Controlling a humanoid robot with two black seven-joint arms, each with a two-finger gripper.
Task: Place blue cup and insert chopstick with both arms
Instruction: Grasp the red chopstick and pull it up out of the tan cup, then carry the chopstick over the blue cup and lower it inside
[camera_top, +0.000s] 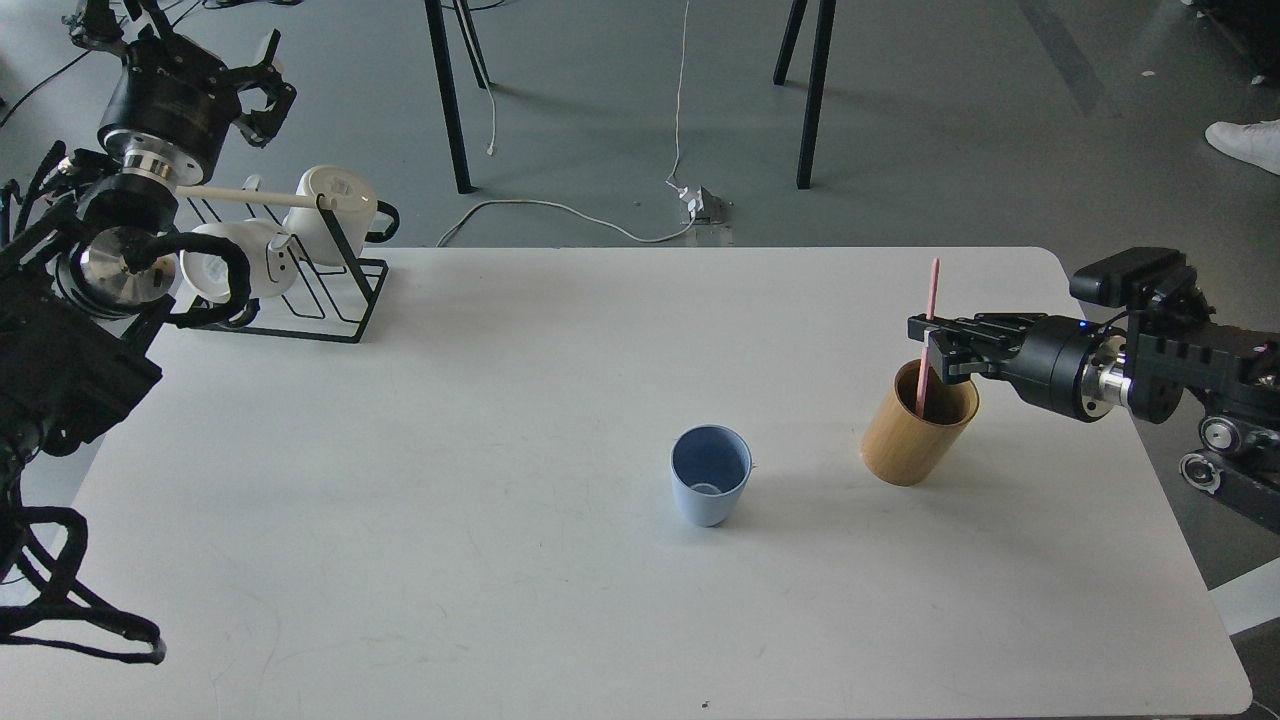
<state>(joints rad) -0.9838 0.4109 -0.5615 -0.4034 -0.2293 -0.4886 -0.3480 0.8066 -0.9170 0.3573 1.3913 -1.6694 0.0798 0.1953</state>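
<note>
Both arms are black with silver joint rings. The left arm (150, 110) has a thick round black housing above a polished ring, looped black cables beside it, and a gripper (262, 95) of curved black fingers. The right arm (1150, 365) is blockier, with slotted black brackets, a boxy black module on top, a small blue light, and a flat black gripper (935, 345)

Matt pale plastic on the blue cup (710, 488), darker inside. Smooth tan bamboo for the cylinder (918, 424). Thin pink plastic-looking chopstick (928, 330). Glossy white ceramic mugs (330, 210) on a black wire rack (345, 290) with a cream wooden rod (250, 196). Matt white table (500, 500), faintly scuffed. Black arms (1180, 365) with polished silver rings.
</note>
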